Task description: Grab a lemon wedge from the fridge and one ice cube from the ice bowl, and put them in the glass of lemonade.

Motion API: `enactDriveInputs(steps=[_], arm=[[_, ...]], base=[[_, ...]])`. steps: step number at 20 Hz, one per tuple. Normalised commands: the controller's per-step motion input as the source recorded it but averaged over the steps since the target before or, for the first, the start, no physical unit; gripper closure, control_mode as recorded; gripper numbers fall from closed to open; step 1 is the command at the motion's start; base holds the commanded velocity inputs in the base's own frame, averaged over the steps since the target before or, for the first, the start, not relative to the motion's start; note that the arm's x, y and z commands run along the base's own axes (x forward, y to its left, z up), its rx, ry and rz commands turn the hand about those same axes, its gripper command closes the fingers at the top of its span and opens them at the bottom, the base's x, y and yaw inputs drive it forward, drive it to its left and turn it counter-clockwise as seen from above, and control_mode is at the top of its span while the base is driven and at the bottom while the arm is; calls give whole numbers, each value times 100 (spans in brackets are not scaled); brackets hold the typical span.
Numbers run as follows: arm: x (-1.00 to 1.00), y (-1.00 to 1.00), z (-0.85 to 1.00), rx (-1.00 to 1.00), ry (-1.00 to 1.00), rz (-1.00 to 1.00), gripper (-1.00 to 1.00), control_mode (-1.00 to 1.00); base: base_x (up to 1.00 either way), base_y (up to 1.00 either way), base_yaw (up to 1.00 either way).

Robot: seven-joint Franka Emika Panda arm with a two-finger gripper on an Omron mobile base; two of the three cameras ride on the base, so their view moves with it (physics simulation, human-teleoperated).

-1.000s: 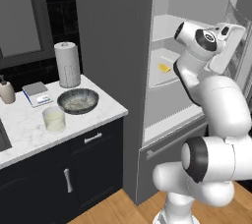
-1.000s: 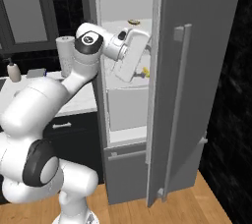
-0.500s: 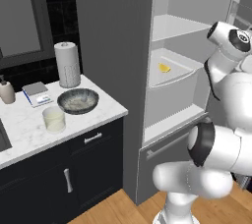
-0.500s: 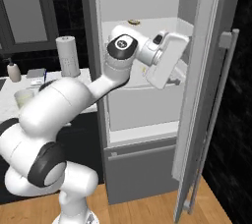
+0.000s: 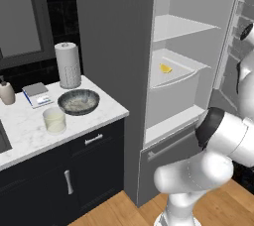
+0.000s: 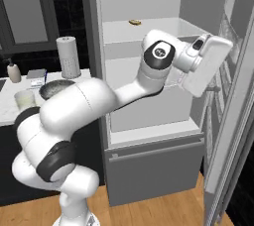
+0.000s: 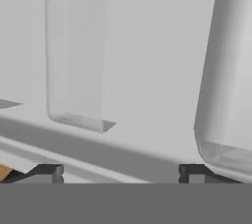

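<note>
The fridge (image 5: pixel 198 71) stands open, its door (image 6: pixel 233 121) swung wide to the right. The lemon wedge (image 5: pixel 165 68) lies on a white middle shelf (image 5: pixel 181 69). The arm reaches toward the door's inner side, its gripper (image 7: pixel 118 171) open and empty. On the counter (image 5: pixel 30 131), the glass of lemonade (image 5: pixel 54 120) stands just before the ice bowl (image 5: pixel 78 101), with a paper-towel roll (image 5: pixel 68 65) further back.

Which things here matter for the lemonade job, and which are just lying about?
Needed: lemon wedge, fridge, ice bowl, glass of lemonade.
Lying about: paper-towel roll, soap bottle, brownish piece on the fridge's top shelf.
</note>
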Motion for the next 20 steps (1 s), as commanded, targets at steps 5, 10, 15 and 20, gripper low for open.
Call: enactDriveInputs(steps=[5, 10, 15, 20], arm=[[39, -94, 0, 0, 0, 4, -100, -100], [-26, -23, 9, 0, -3, 8, -100, -100], [-92, 92, 29, -4, -22, 8, -100, -100], [-60, 100, 18, -1, -19, 6, -100, -100]], base=[[0, 0, 0], [0, 0, 0], [0, 0, 0], [0, 0, 0]])
